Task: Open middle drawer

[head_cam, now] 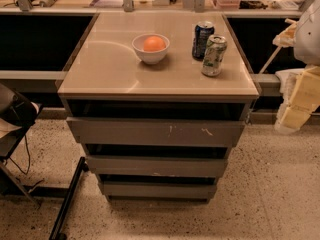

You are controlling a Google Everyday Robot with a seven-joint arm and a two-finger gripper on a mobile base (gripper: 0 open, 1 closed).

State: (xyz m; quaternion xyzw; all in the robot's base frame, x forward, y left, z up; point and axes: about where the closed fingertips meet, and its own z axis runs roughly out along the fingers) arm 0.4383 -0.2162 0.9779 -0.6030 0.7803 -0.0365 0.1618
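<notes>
- Closest is a pale speckled floor (pixel 270 199), with a black pole (pixel 67 199) slanting across it at lower left, its upper end near the foot of a cabinet
- A grey cabinet with three drawers stands in the centre, seen from the front and slightly above; the three flat, handleless fronts are stacked, each with a dark gap above it
- The bottom drawer (pixel 157 189) has the narrowest front
- The middle drawer (pixel 157 166) sits directly above it, between the other two; its plain grey front looks pushed in
- The top drawer (pixel 150 132) has the widest front, with white scratch marks right of centre
- The gripper (pixel 299 104) is at the right edge, a cream, blocky shape beside the cabinet's upper right corner, apart from the cabinet and well apart from the middle drawer; whether it is open or closed cannot be told
- The tan countertop (pixel 110 64) carries a white bowl (pixel 150 55) holding an orange (pixel 154 44)
- To the bowl's right, a silver and green can (pixel 214 55) stands upright, with a dark blue can (pixel 202 39) just behind it
- Farthest back runs a cluttered ledge (pixel 150 1) across the top
</notes>
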